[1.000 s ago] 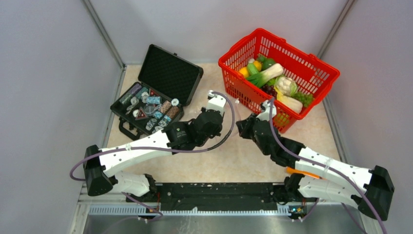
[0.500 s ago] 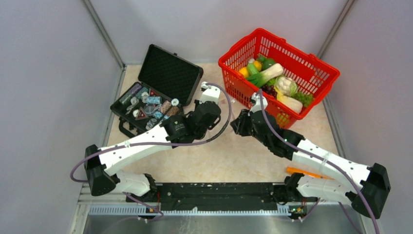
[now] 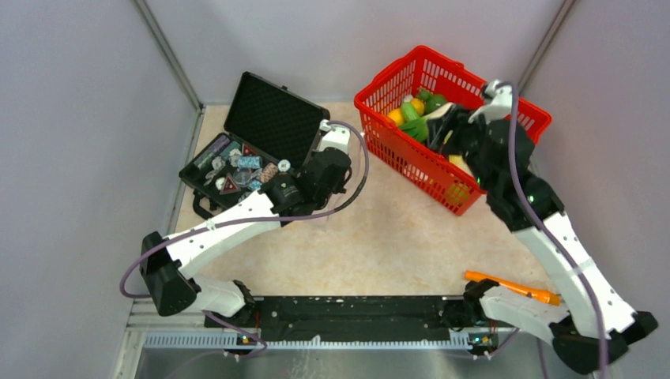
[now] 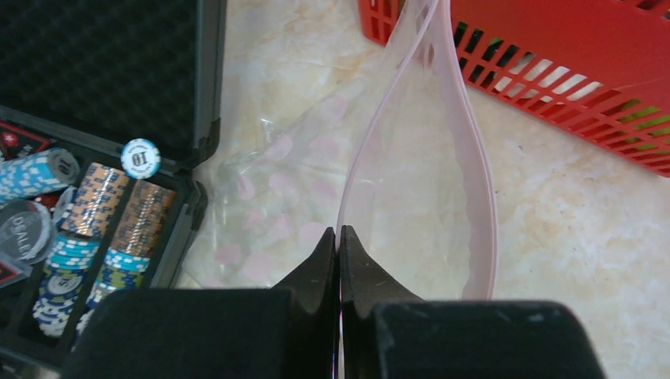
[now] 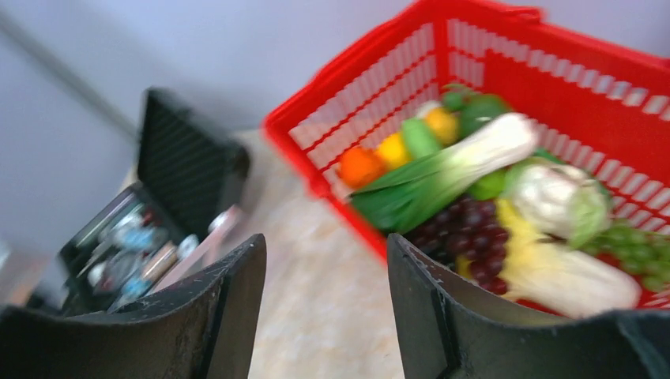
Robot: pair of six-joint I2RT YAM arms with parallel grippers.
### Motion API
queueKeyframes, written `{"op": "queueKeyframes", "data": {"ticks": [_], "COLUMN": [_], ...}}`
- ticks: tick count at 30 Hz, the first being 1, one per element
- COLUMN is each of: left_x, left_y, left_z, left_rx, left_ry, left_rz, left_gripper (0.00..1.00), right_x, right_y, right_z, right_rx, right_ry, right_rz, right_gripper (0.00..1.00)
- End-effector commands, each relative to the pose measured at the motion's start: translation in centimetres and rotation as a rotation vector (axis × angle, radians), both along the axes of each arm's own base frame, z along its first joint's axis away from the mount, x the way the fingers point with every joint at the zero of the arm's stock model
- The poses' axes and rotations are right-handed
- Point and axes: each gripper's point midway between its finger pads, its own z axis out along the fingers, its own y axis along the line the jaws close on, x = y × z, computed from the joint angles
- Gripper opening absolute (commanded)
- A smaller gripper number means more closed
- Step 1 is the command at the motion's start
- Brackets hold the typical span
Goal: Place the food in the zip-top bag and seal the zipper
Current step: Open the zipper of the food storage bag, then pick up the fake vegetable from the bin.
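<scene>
Broadly, the marbled desk [image 3: 395,245] carries a red basket [image 3: 407,158] at its far right and an open black case [image 3: 272,118] at far left. Between them sits the clear bag [image 4: 411,181], just beside the case, its mouth gaping toward the basket. The left end effector [image 4: 340,237] is closed, pinching the near edge of that mouth. The right end effector [image 5: 324,249] hangs over the basket, fingers apart, holding nothing. The food [image 5: 466,181] lies in the basket: leek, grapes, citrus, a white leafy piece. The pink zipper [image 4: 474,150] is unsealed.
</scene>
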Motion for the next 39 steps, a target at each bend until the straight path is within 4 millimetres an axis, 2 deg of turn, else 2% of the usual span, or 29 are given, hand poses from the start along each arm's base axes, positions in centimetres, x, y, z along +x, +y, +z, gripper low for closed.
{"op": "queueKeyframes", "data": {"ticks": [1, 2, 4, 5, 9, 15, 20, 22, 26, 30, 36, 38, 39], "left_x": [-0.1, -0.1, -0.1, -0.1, -0.2, -0.5, -0.5, -0.3, -0.2, -0.3, -0.5, -0.5, -0.5], "left_y": [-1.9, -2.1, -2.5, -2.6, -3.1, -4.0, -4.1, -3.9, -3.5, -3.4, -3.2, -3.1, -3.2], "left_z": [0.3, 0.2, -0.1, -0.1, -0.6, -1.6, -1.5, -1.3, -1.1, -1.1, -1.2, -1.2, -1.1], "left_rx": [-0.08, -0.084, -0.079, -0.077, -0.078, -0.095, -0.096, -0.098, -0.1, -0.105, -0.101, -0.101, -0.102], "left_ry": [0.011, 0.015, 0.025, 0.026, 0.035, 0.069, 0.067, 0.056, 0.05, 0.049, 0.052, 0.051, 0.05], "left_rz": [-0.062, -0.071, -0.091, -0.102, -0.144, -0.191, -0.2, -0.192, -0.187, -0.192, -0.198, -0.198, -0.199], "left_gripper": [0.0, 0.0, 0.0, 0.0, 0.0, 0.0, 0.0, 0.0, 0.0, 0.0, 0.0, 0.0, 0.0], "right_x": [6.6, 8.1, 10.7, 12.2, 15.0, 18.6, 21.9, 23.8, 25.5, 27.4, 28.4, 28.9, 29.0], "right_y": [-5.2, -6.2, -7.0, -7.5, -8.4, -10.4, -10.9, -11.2, -13.2, -12.4, -14.5, -14.0, -13.7], "right_z": [-3.0, -3.6, -5.3, -7.3, -10.8, -13.3, -14.8, -15.9, -18.4, -19.4, -21.7, -22.5, -22.7], "right_rx": [0.036, 0.081, 0.124, 0.121, 0.082, 0.148, 0.244, 0.268, 0.21, 0.2, 0.142, 0.145, 0.15], "right_ry": [0.122, 0.147, 0.207, 0.267, 0.374, 0.389, 0.412, 0.402, 0.467, 0.5, 0.52, 0.529, 0.535], "right_rz": [-0.125, -0.153, -0.146, -0.165, -0.221, -0.322, -0.407, -0.442, -0.577, -0.538, -0.656, -0.626, -0.613], "right_gripper": [0.57, 0.57, 0.6, 0.61, 0.64, 0.68, 0.69, 0.75, 0.79, 0.8, 0.8, 0.73, 0.63]}}
